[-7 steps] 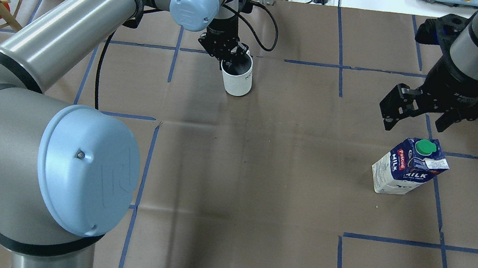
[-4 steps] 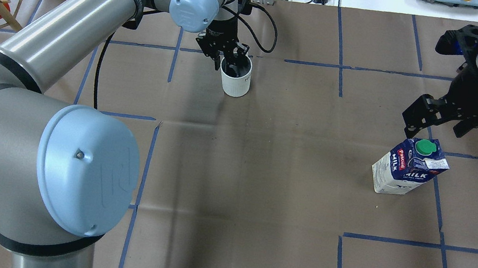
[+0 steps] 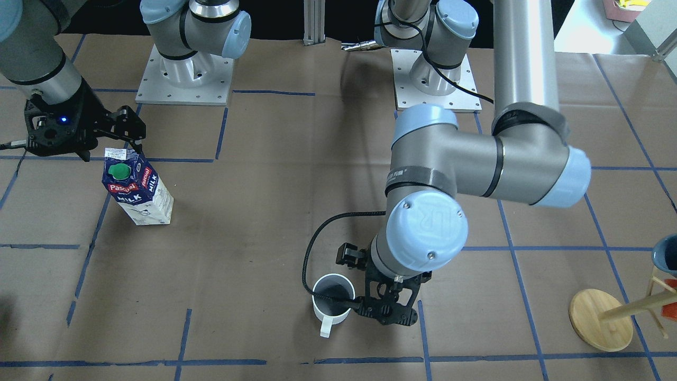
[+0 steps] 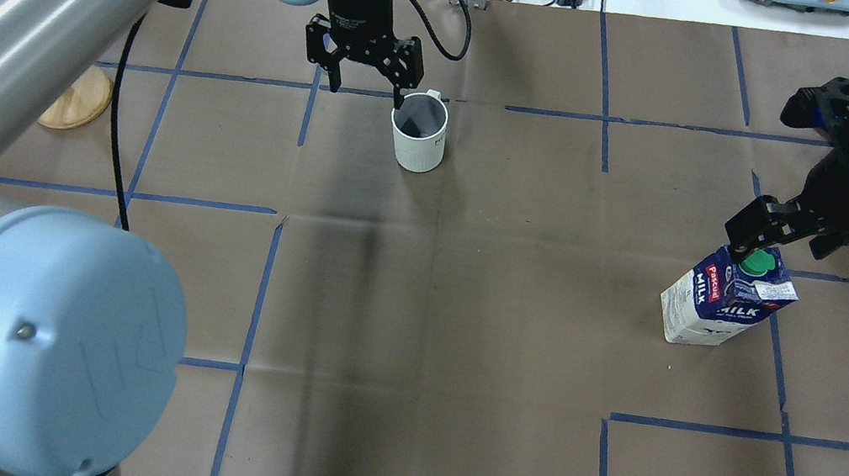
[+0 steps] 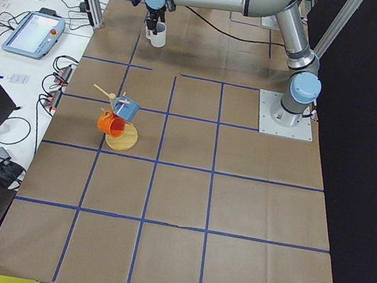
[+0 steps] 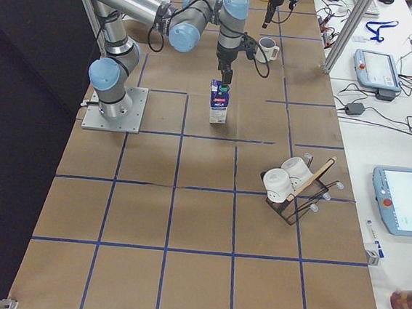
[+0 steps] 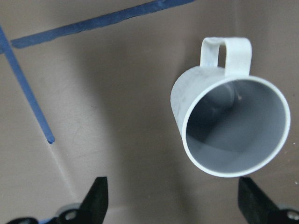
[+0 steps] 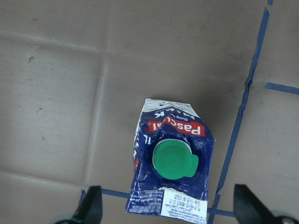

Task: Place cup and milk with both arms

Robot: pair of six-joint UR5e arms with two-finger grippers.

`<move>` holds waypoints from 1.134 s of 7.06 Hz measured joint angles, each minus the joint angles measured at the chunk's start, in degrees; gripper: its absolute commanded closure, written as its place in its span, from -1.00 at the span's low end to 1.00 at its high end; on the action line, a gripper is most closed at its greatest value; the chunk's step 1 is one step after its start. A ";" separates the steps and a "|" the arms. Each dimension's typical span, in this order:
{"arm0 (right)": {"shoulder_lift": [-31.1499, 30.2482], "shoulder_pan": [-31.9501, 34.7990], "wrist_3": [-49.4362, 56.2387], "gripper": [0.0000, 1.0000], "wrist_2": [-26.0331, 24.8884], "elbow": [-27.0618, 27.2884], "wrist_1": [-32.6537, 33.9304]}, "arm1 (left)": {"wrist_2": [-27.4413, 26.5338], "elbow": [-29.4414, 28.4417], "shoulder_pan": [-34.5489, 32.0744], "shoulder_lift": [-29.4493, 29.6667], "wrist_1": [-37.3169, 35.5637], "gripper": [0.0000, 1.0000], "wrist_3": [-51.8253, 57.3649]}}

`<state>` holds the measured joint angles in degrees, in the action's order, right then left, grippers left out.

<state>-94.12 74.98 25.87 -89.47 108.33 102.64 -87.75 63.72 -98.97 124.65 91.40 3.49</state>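
Note:
The white cup point(image 4: 418, 135) stands upright on the brown paper, handle towards the far side; it also shows in the front view point(image 3: 332, 299) and the left wrist view point(image 7: 233, 126). My left gripper point(image 4: 365, 91) is open and empty, just behind and left of the cup, one fingertip point(image 4: 398, 102) close to its rim. The milk point(image 4: 726, 298) carton stands upright, green cap on top, and also shows in the right wrist view point(image 8: 173, 161). My right gripper point(image 4: 782, 237) is open just above the carton's top, its jaws on either side of it.
A wooden mug tree point(image 5: 121, 122) with a blue and an orange cup stands on the robot's left; its round base point(image 4: 76, 98) shows past the left arm. A black rack point(image 6: 294, 188) with white cups stands on the robot's right. Blue tape lines grid the paper.
My left gripper has let go of the cup's rim, opened, and drawn up and back to the left. My right gripper has moved right and down over the milk carton's top.

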 measured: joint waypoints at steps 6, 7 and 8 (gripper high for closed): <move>0.61 0.00 -2.74 -1.00 -0.06 5.00 5.81 | 0.34 28.66 8.18 -39.41 6.12 -1.00 2.54; 0.62 -0.03 -2.83 -1.00 -0.10 6.16 7.22 | 0.49 32.03 8.62 -42.61 6.11 -1.00 3.12; 0.66 -0.07 -2.84 -0.99 -0.13 6.64 7.83 | 0.50 33.53 8.78 -44.01 6.39 -1.00 3.34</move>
<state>-93.46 74.91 23.03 -89.60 114.97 110.48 -87.24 97.25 -90.19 80.63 97.79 6.83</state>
